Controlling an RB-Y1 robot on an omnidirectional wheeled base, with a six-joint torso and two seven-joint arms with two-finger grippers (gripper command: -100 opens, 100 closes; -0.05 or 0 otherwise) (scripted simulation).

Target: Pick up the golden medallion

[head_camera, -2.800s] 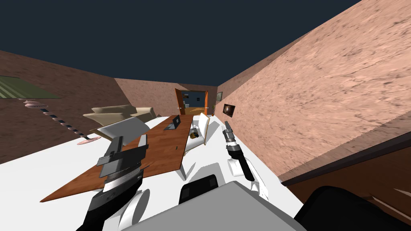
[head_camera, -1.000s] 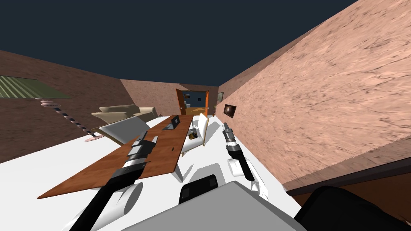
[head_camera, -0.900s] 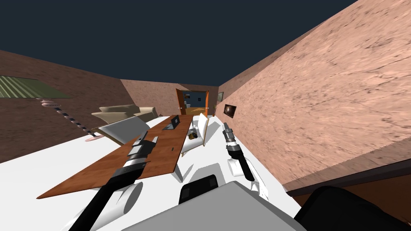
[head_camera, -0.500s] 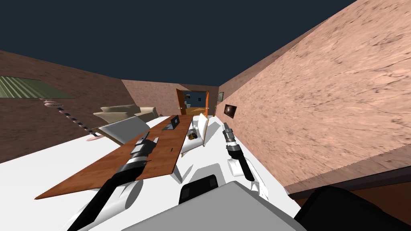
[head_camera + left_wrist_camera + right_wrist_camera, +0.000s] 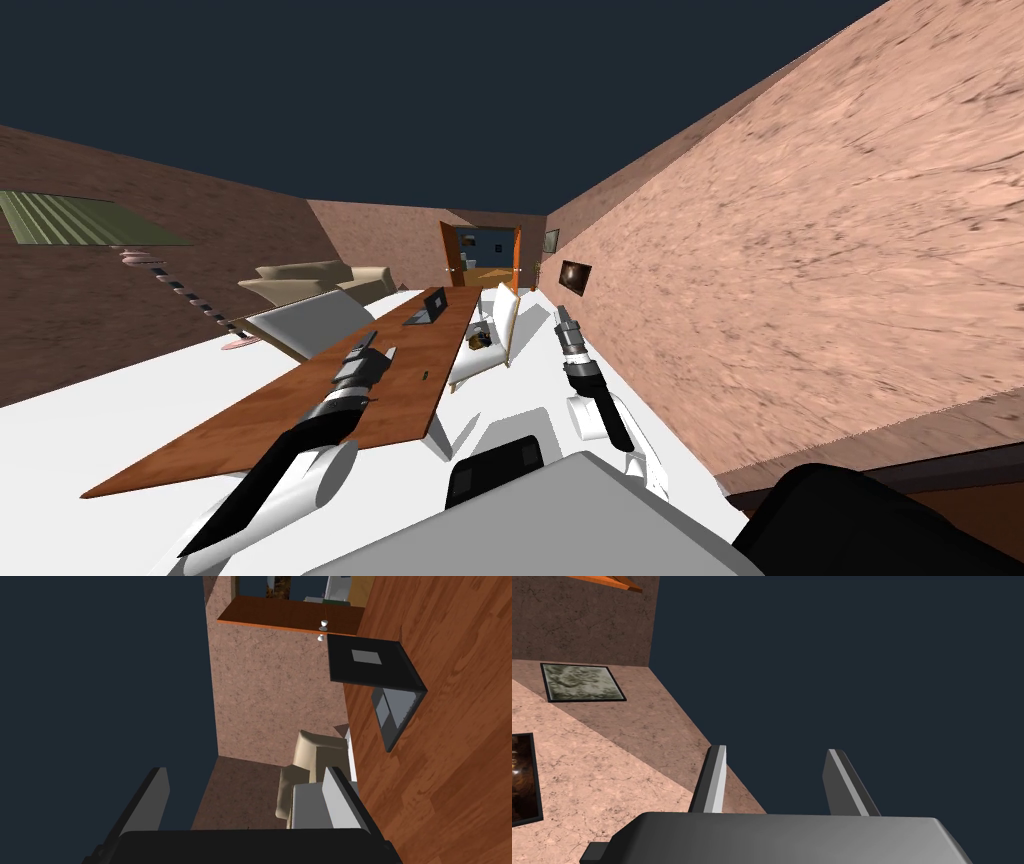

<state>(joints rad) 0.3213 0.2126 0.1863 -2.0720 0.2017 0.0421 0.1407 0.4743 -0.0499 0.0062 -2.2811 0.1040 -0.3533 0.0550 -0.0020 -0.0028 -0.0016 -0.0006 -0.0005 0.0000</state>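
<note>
Nothing is grasped yet: the left gripper (image 5: pixel 375 347) hangs over the table (image 5: pixel 250 430), fingers apart and empty, and the right gripper (image 5: pixel 562 313) is raised at the side, also spread, so the approach and pinch are left. The medallion (image 5: pixel 424 375) is, I judge, the tiny dark speck on the table just beside the left gripper, too small to be sure. The head view gives that speck; the left wrist view looks along the table to the laptop (image 5: pixel 380 676)

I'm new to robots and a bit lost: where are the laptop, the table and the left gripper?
Laptop (image 5: pixel 436 300): head view, on its open lid.
Table (image 5: pixel 230 440): head view, bare wood near its close end.
Left gripper (image 5: pixel 245 771): left wrist view, midway between its fingertips.
</note>
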